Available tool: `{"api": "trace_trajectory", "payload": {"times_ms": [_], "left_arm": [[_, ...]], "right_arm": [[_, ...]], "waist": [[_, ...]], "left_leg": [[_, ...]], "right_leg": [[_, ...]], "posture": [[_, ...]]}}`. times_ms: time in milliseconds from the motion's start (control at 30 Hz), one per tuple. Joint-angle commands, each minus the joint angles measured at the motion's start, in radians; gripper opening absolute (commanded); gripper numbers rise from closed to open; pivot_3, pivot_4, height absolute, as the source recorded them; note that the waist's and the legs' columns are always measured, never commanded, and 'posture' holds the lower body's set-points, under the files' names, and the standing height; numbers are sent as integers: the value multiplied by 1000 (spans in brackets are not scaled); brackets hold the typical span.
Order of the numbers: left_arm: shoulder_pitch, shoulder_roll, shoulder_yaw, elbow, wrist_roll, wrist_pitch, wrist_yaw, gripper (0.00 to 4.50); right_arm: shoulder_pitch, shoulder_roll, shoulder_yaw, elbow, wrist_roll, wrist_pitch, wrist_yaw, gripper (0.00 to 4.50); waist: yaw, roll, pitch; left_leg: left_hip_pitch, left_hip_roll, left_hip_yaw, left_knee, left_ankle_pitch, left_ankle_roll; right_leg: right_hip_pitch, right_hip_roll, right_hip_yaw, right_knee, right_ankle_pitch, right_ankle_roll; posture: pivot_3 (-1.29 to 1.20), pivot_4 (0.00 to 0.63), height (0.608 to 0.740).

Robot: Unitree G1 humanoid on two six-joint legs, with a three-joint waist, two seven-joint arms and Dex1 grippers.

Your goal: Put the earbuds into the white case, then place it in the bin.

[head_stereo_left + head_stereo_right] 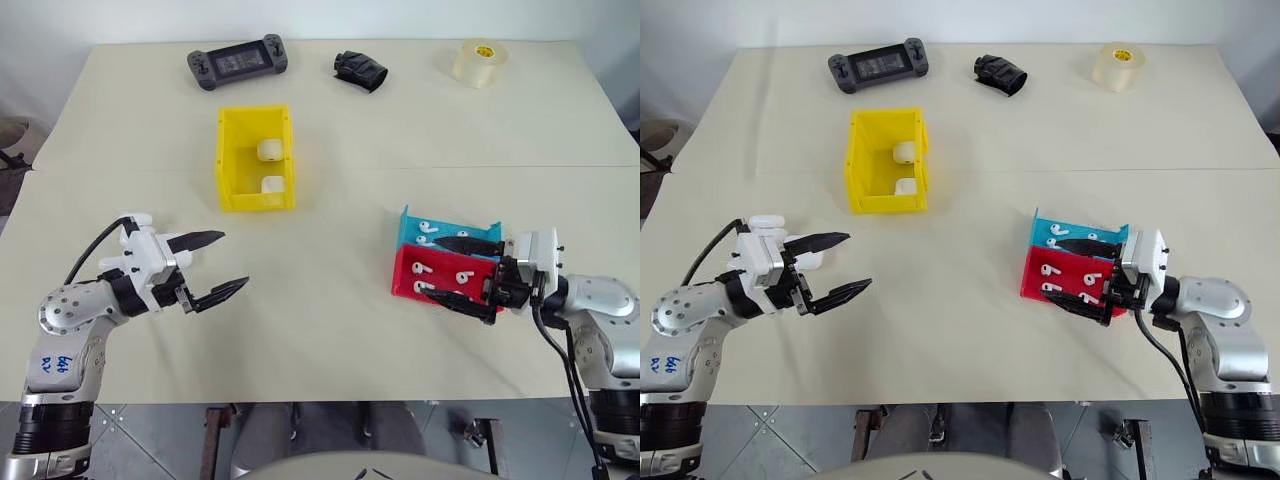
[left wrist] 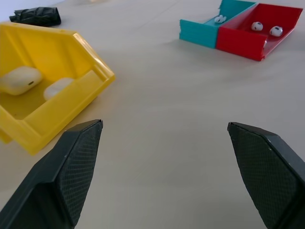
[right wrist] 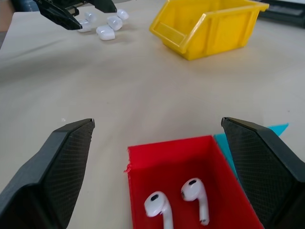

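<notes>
Pale cream tabletop point(image 1: 330, 300) carries everything, with a white wall behind it. From the head camera, the left tool point(image 1: 215, 265) hangs over bare tabletop with its two black fingers wide apart and nothing between them. The right tool point(image 1: 455, 270) is wide open too, empty, just over the red tray point(image 1: 440, 272) and the blue tray point(image 1: 425, 232), which sit touching each other. The earbuds point(image 1: 432, 268) lie in both trays. The bin point(image 1: 255, 158) stands further back with two white cases already inside. At the far edge sit a black game console point(image 1: 238, 62), a black crumpled thing point(image 1: 360, 70) and a roll of tape point(image 1: 478, 62). Blue writing shows on the left arm, too small to read.

From the left wrist, the bin lies close, with both cases resting in it, and the trays are well apart from it.

From the right wrist, two earbuds lie side by side in the red tray, right between the open fingers. More white cases point(image 3: 106, 26) lie in a little pile by the left tool.

To do this step well, the right tool should probably come down slowly over just one earbud, pinch its round head gently, and not bump its neighbour or push the tray.
</notes>
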Motion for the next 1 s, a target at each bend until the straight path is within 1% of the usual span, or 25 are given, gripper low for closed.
{"api": "trace_trajectory", "payload": {"times_ms": [33, 100, 200, 267, 367, 533, 633, 700, 833, 867, 1000], "left_arm": [[15, 7, 45, -10, 13, -29, 32, 4466], [47, -8, 76, -41, -12, -21, 56, 4466], [155, -60, 189, -128, -39, -4, 168, 4466], [203, -88, 229, -170, -33, 1, 220, 4466], [366, -187, 317, -264, -12, 13, 341, 4466], [596, -351, 397, -379, 15, 23, 490, 4466], [635, -400, 423, -390, 0, 61, 566, 4466], [656, -434, 450, -397, -17, 107, 632, 4466], [672, -417, 446, -423, -28, 173, 645, 4466], [650, -392, 452, -436, -52, 229, 663, 4466], [471, -180, 496, -461, -166, 619, 788, 4466]], "right_arm": [[6, 6, -29, -23, 16, -16, -6, 4500], [-8, 14, -12, -14, 17, -17, -1, 4500], [-66, 50, 43, -5, 17, -18, 21, 4500], [-89, 64, 63, -5, 19, -14, 35, 4500], [-147, 103, 120, -1, 18, -15, 69, 4500], [-208, 166, 196, 0, 12, -29, 116, 4500], [-222, 188, 214, 1, 9, -58, 139, 4500], [-229, 201, 226, 1, 8, -72, 148, 4500], [-229, 199, 227, 4, 8, -68, 148, 4500], [-230, 194, 222, 8, 7, -69, 148, 4500], [-243, 157, 195, 8, 13, -57, 151, 4500]], "waist": [[0, 0, 0], [-1, 0, 0], [-13, 0, 0], [-12, 0, 0], [-9, -1, -1], [1, -4, -1], [21, -5, -2], [23, -6, -3], [22, -7, -3], [21, -7, -3], [25, -7, -3]], "left_leg": [[0, 0, 0, 0, 0, 0], [0, 0, 0, 0, 0, 0], [0, 1, 1, -1, 0, 0], [0, 2, 1, -1, 0, -1], [0, 2, 0, 0, -1, -1], [0, 2, 1, 0, -2, -1], [1, 1, -1, 2, -2, -1], [0, 1, -1, 3, -3, -2], [1, 1, -1, 2, -4, -2], [1, 1, -1, 2, -4, -2], [0, 1, -4, 3, -4, -3]], "right_leg": [[0, 0, 0, 0, 0, 0], [0, 0, 0, 0, 0, 0], [0, 1, 1, -1, 0, 0], [0, 1, 0, 0, 0, 0], [0, 1, 0, -1, 0, 0], [1, 0, 1, -3, 0, 0], [2, 0, 0, -6, 0, -1], [2, 0, 0, -6, 0, -1], [2, 0, 1, -5, 0, -1], [2, 0, 1, -5, 0, -1], [2, 1, 0, -3, -1, -2]], "posture": [[0, 150, 740], [0, 150, 740], [0, 150, 740], [0, 150, 740], [0, 150, 740], [0, 150, 740], [0, 150, 740], [0, 150, 740], [0, 150, 740], [0, 150, 740], [0, 150, 740]]}}
